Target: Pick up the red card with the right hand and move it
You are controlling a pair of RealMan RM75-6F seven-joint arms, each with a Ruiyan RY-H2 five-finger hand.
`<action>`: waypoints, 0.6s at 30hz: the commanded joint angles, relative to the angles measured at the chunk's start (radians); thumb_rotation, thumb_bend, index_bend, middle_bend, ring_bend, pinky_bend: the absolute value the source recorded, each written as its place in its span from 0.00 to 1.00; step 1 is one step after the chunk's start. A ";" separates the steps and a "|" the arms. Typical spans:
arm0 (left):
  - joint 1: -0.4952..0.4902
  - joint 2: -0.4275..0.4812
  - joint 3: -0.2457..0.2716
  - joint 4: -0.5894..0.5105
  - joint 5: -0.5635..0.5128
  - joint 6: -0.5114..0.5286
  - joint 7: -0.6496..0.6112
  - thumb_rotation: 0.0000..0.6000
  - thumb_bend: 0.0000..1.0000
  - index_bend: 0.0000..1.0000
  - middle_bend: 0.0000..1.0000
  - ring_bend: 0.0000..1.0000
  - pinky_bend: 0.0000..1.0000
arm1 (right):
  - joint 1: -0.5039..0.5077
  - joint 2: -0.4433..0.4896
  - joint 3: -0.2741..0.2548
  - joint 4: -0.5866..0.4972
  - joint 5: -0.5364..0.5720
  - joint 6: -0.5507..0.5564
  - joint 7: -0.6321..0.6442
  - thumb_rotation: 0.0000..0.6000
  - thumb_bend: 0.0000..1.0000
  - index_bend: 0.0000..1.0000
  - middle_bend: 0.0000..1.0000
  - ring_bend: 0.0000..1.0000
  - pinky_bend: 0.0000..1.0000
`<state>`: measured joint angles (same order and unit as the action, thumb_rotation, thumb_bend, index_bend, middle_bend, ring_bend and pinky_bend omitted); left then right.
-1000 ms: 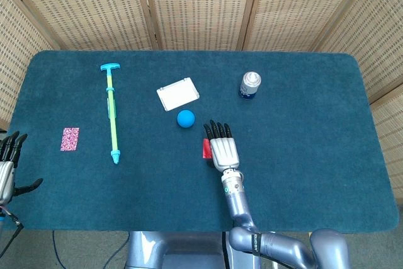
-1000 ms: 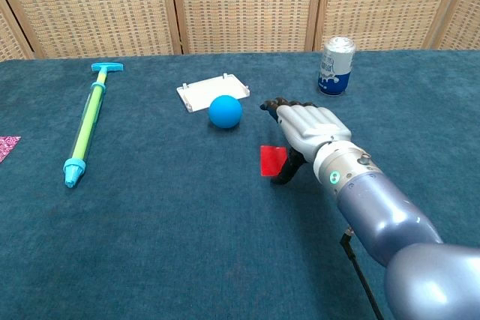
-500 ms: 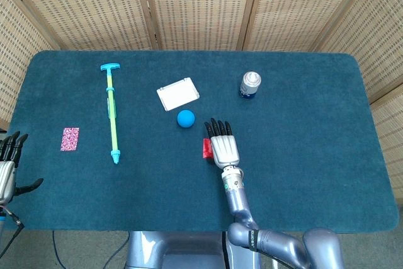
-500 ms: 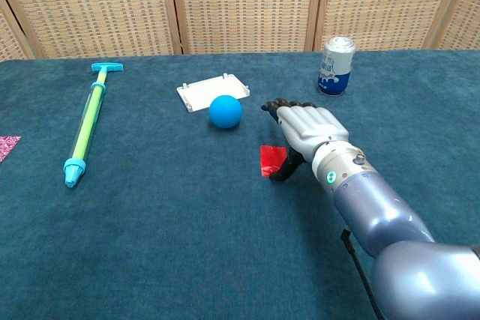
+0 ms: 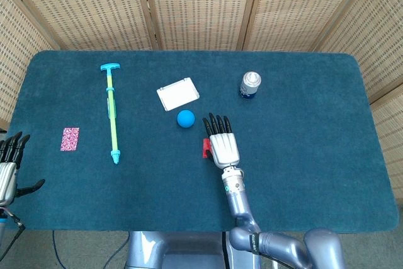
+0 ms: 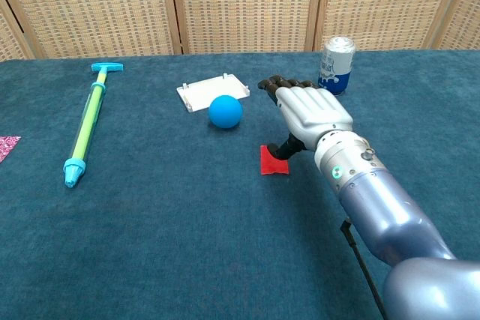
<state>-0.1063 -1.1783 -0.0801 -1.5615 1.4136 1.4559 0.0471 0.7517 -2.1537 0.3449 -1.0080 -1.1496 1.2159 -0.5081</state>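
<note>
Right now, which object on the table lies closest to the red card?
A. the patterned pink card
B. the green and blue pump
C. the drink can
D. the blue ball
D. The blue ball sits just up and left of the red card in the head view, while the other three lie farther off.

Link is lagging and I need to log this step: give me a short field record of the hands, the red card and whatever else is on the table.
right hand: above the red card, thumb down at its right edge; grip not clear
red card: on the cloth, partly under the hand, right edge seems slightly lifted
left hand: at the table's left edge, fingers apart, holding nothing
blue ball: behind the card, apart from it
white tray: just behind the ball
can: upright, far side
green pump: lying flat, left
patterned card: far left
</note>
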 commanded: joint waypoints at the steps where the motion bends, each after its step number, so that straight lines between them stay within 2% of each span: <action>1: 0.001 0.001 0.001 -0.003 0.003 0.003 0.001 1.00 0.16 0.00 0.00 0.00 0.00 | -0.015 0.017 -0.007 -0.029 -0.002 0.010 -0.015 1.00 0.85 0.09 0.00 0.00 0.00; 7: 0.003 0.003 0.002 -0.006 0.007 0.008 0.000 1.00 0.16 0.00 0.00 0.00 0.00 | -0.031 0.032 -0.012 -0.063 0.004 0.012 -0.030 1.00 0.82 0.09 0.00 0.00 0.00; 8: 0.003 0.003 0.002 -0.007 0.008 0.008 0.000 1.00 0.16 0.00 0.00 0.00 0.00 | -0.033 0.036 -0.014 -0.070 0.005 0.010 -0.031 1.00 0.80 0.09 0.00 0.00 0.00; 12: 0.002 0.004 0.003 -0.007 0.008 0.007 0.000 1.00 0.16 0.00 0.00 0.00 0.00 | -0.044 0.049 -0.021 -0.103 0.013 0.003 -0.039 1.00 0.59 0.08 0.00 0.00 0.00; 18: 0.002 0.005 0.005 -0.011 0.012 0.007 0.002 1.00 0.16 0.00 0.00 0.00 0.00 | -0.064 0.060 -0.038 -0.156 0.037 -0.012 -0.060 1.00 0.43 0.07 0.00 0.00 0.00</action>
<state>-0.1046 -1.1740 -0.0748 -1.5722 1.4257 1.4624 0.0489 0.6916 -2.0960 0.3114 -1.1583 -1.1179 1.2083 -0.5635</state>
